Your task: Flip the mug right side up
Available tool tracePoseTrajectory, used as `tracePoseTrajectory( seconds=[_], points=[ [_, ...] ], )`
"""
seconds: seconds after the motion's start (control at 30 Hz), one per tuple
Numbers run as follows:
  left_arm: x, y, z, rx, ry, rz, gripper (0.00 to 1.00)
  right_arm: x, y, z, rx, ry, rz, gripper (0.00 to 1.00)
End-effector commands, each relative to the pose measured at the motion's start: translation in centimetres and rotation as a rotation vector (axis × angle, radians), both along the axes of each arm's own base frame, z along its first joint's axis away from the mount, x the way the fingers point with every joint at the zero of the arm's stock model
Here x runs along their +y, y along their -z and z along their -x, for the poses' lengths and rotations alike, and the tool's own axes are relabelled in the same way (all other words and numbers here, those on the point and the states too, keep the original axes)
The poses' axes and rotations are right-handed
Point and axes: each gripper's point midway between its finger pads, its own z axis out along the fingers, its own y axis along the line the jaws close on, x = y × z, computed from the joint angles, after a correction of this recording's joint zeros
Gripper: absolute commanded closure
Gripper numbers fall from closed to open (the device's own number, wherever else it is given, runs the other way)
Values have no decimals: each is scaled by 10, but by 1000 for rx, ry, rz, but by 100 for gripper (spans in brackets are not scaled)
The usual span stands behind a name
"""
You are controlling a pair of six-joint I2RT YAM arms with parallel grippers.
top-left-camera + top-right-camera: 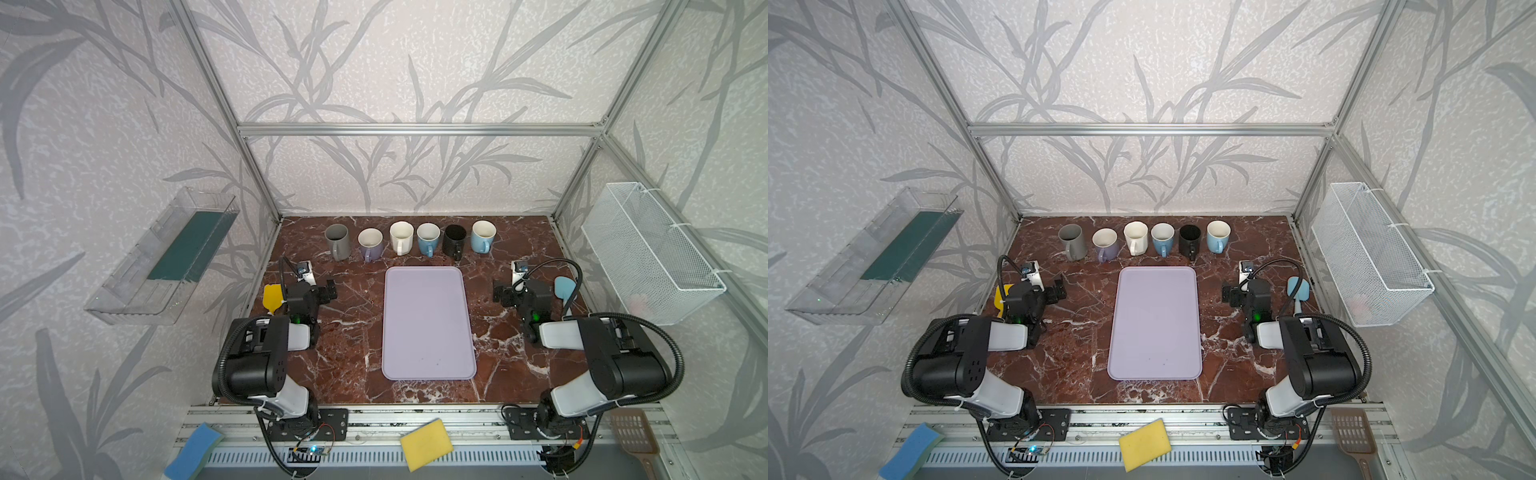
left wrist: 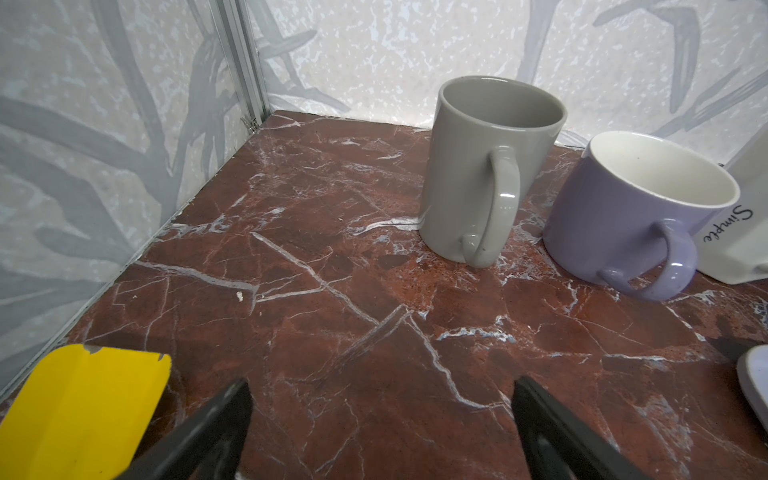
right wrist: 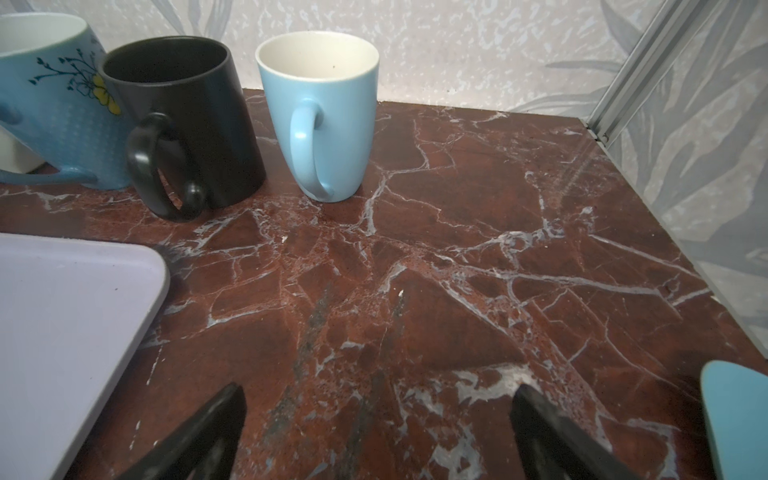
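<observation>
Red-brown marble tabletop point(image 1: 340, 365) veined in white, boxed in by an aluminium frame point(image 1: 419, 129) and walls point(image 1: 374, 62) papered with grey leaves. On the left wall, a clear plastic bin point(image 1: 166, 257); on the right wall, a white wire basket point(image 1: 648, 253). Mid-table, a lilac tray point(image 1: 428, 324), long side running near to far. By the left edge, a yellow spatula point(image 1: 272, 297); by the right edge, a blue spatula point(image 1: 564, 286). On the near rail, off the marble, a blue sponge point(image 1: 195, 449), a yellow sponge point(image 1: 426, 444) and a brown slotted scoop point(image 1: 633, 436).

Along the far edge, just beyond the tray, a row of six mugs point(image 1: 428, 239), each on its base, mouth up, handle toward the near side. From left to right:
- grey mug point(image 2: 478, 166), tall and straight-sided
- lilac mug point(image 2: 615, 232), squat, white inside
- white mug point(image 1: 401, 237), lettered "Simple"
- blue mug point(image 3: 54, 124) with a flower sprig
- black mug point(image 3: 195, 137), matt
- light blue mug point(image 3: 328, 137), tapered, cream inside

No telling which of the six the task means.

Left gripper point(image 2: 380, 386) low over the marble left of the tray, jaws spread wide, aimed at the grey and lilac mugs and well short of both. Right gripper point(image 3: 378, 390) right of the tray, likewise spread wide over bare marble, aimed toward the black and light blue mugs, well apart from them.
</observation>
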Motion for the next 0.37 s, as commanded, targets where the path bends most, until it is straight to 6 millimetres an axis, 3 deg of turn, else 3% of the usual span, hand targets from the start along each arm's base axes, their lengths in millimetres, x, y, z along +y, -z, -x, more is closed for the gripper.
tracePoseTrajectory(
  seconds=[0.0,0.33],
  points=[
    [-3,-4,-5,-6,22,-19,1,3,-8,-5,-18,-17,11,1],
    [-3,-4,-5,-5,21,-19,1,8,-9,-4,-19,-48,12,1]
  ],
)
